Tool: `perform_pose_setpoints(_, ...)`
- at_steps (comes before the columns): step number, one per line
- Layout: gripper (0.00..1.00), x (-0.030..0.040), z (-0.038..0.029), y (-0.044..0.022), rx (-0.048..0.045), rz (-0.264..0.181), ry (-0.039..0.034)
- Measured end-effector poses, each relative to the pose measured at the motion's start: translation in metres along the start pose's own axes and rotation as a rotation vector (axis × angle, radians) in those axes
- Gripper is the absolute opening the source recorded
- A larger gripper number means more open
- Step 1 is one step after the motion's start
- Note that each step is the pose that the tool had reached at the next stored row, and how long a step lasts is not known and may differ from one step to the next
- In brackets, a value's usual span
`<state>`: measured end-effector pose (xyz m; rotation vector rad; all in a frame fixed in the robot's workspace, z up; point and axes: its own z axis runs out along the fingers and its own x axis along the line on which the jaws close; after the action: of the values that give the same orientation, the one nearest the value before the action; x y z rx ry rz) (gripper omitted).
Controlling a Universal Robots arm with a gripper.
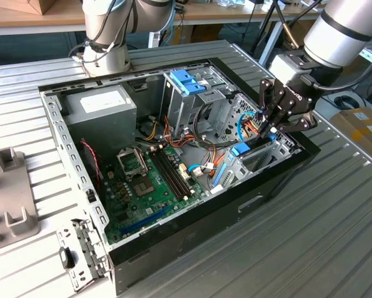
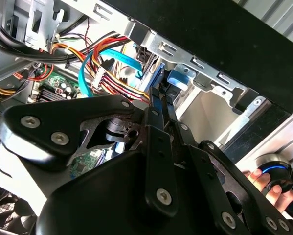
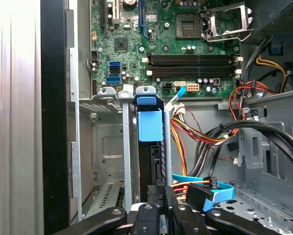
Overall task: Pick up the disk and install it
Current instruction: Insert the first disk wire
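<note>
The disk (image 3: 150,147) stands on edge in the metal drive bay (image 3: 127,161) at the case's corner, its blue carrier frame (image 3: 150,125) toward the motherboard. In the exterior view the blue frame of the disk (image 1: 240,149) shows in the bay at the case's right end. My gripper (image 1: 274,131) is closed on its upper edge. In both wrist views the black fingers (image 3: 158,203) sit close together on the disk's near edge, and the gripper (image 2: 158,100) is shut on the disk (image 2: 159,78).
The open computer case (image 1: 192,217) lies on a ribbed metal table. Inside are the motherboard (image 1: 151,183), a grey power-supply box (image 1: 99,112), a drive cage with a blue handle (image 1: 187,82), and orange, black and blue cables (image 3: 210,142) beside the bay. A hand (image 2: 268,183) holds a round device.
</note>
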<state>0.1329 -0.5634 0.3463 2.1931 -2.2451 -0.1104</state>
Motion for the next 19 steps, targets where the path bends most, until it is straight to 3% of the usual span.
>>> perform_pose_setpoints(11,0.17,0.0005,0.0054,-0.0003,-0.0001,0.0,-0.0062)
perform_pose_setpoints(19,0.17,0.0011,0.01,-0.0005,-0.0002,0.0,-0.006)
